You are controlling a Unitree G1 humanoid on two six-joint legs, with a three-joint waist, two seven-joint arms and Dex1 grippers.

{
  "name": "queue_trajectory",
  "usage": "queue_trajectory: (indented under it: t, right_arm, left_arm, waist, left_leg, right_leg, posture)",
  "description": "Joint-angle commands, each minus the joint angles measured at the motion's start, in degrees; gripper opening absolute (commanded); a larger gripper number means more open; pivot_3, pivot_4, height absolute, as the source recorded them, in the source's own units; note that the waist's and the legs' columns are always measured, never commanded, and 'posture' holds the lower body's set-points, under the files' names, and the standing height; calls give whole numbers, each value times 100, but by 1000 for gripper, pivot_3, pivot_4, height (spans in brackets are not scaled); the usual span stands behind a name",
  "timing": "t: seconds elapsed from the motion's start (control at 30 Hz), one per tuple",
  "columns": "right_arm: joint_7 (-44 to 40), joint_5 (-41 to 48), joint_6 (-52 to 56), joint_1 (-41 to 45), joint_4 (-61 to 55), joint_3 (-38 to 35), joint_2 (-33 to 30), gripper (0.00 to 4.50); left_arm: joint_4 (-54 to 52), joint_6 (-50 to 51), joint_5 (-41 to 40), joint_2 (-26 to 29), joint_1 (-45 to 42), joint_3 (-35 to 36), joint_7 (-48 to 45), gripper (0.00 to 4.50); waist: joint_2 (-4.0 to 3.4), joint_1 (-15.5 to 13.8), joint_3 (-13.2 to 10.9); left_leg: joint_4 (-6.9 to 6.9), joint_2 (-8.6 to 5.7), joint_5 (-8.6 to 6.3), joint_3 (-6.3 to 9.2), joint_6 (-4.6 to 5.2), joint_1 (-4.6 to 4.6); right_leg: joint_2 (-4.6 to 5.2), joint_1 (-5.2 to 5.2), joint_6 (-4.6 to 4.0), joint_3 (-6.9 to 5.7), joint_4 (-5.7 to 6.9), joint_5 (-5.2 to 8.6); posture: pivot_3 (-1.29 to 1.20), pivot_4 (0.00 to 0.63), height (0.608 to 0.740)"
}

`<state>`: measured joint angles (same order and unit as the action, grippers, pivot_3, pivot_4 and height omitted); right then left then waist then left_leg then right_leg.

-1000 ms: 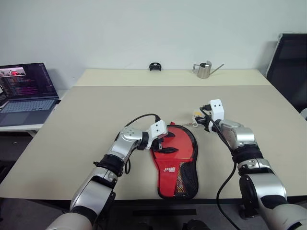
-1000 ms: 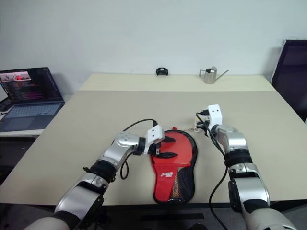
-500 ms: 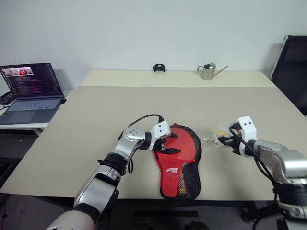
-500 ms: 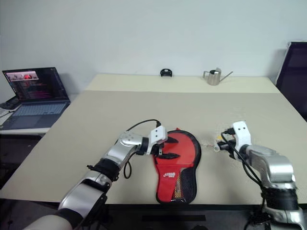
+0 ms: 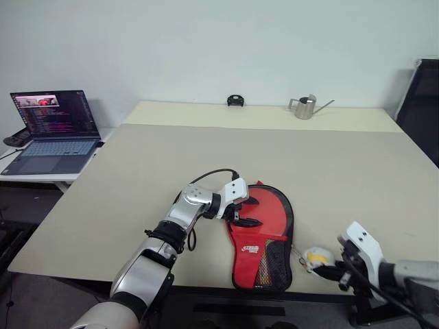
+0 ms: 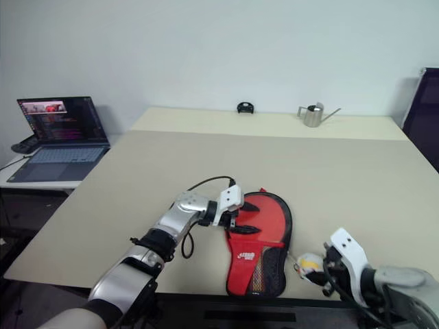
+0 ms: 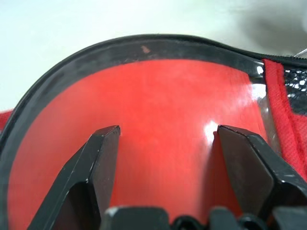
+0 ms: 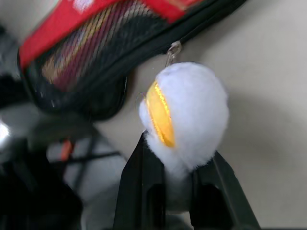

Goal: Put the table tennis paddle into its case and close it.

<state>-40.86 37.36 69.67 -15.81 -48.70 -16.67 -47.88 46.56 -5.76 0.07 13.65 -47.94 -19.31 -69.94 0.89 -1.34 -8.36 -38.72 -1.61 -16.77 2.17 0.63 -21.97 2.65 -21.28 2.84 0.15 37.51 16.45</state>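
Left pincer (image 5: 244,213) spread wide over the case (image 5: 264,236), right pincer (image 8: 175,167) clenched on its white pom-pom zipper pull (image 8: 187,108)

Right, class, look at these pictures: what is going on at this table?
A two-armed robot is zipping a table tennis paddle into the case, which lies near the table's front edge. The left pincer rests open on the case's red side, pinning it down. The right pincer is shut on a white and yellow pompom tied to the zipper pull, beside the case's narrow end. A laptop sits on a side desk.
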Motion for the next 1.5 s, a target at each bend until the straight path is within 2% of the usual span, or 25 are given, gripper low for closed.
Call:
queue_trajectory:
  t: [0.03,0.23,0.43,0.5,0.63,1.13,1.4,1.5]
  right_arm:
    - [-592,395,-144,-741,-364,-8,-270,171]
    - [-710,837,-503,-1299,-725,91,-333,170]
    - [-52,1104,-385,-681,-545,674,21,169]
    - [357,902,-305,-355,-292,784,189,169]
    - [446,1093,-199,-243,-111,518,184,168]
    - [254,1272,-614,-940,-154,188,-169,158]
    - [77,1525,-684,-981,85,-353,-244,2835]
    - [-61,1745,-664,-975,112,-604,-324,2835]
  left_arm:
    - [424,154,502,197,258,-308,16,3520]
    - [424,145,519,172,236,-335,32,3520]
    - [480,129,534,93,182,-353,92,3520]
    - [487,126,531,80,181,-350,105,3520]
    - [487,121,533,78,195,-342,124,3520]
    - [528,100,543,-6,178,-353,179,3520]
    - [518,103,534,-30,194,-352,204,3520]
    - [530,98,531,-39,192,-346,224,3520]
  waist:
    - [-14,-27,47]
    - [-8,-59,77]
    - [2,-13,74]
    - [3,-11,74]
    - [5,-8,74]
    - [6,-15,77]
    - [7,-16,76]
    - [8,-17,76]
  left_leg:
    - [-1,0,-13,7,6,-3]
    - [-3,-59,-51,59,23,-15]
    - [-3,-67,-59,86,29,15]
    - [-3,-68,-59,91,30,29]
    - [-4,-67,-59,95,30,42]
    - [-5,-71,-59,97,30,41]
    - [-5,-72,-59,98,30,41]
    - [-6,-72,-59,97,30,41]
  right_leg:
    - [1,9,2,-8,-21,4]
    - [65,41,30,-55,-54,52]
    - [98,84,19,-78,-57,66]
    - [101,99,18,-81,-54,66]
    - [101,108,18,-84,-48,66]
    - [104,110,19,-87,-48,65]
    - [105,112,20,-88,-49,65]
    - [106,113,20,-88,-49,65]
  posture:
    - [0,150,740]
    - [0,150,740]
    - [0,150,740]
    - [0,150,740]
    - [0,150,740]
    - [0,150,740]
    - [0,150,740]
    - [0,150,740]
